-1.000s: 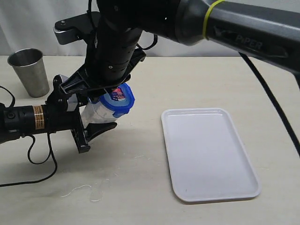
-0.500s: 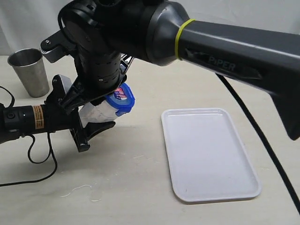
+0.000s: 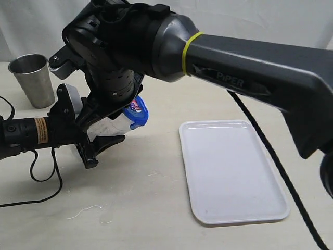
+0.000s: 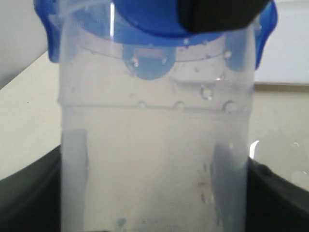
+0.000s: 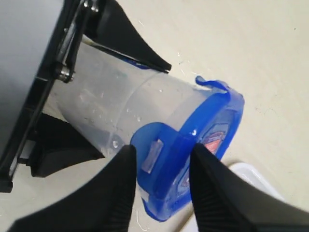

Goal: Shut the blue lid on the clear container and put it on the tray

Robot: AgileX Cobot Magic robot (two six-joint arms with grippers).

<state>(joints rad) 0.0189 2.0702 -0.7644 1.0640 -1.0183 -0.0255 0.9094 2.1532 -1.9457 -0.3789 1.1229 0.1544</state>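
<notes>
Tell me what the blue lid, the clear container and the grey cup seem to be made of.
The blue lid: probably glossy plastic, slightly see-through at its flaps. The clear container: cloudy translucent plastic, with moulded ridges and droplets showing through its wall. The grey cup: metal, likely brushed steel, by its dull sheen.

The pale beige table (image 3: 156,208) carries a metal cup (image 3: 33,79) upright at ten o'clock and the white tray (image 3: 231,172) lying flat at four o'clock. A black cable (image 3: 58,191) and a pale thread (image 3: 86,209) lie at eight o'clock.
</notes>
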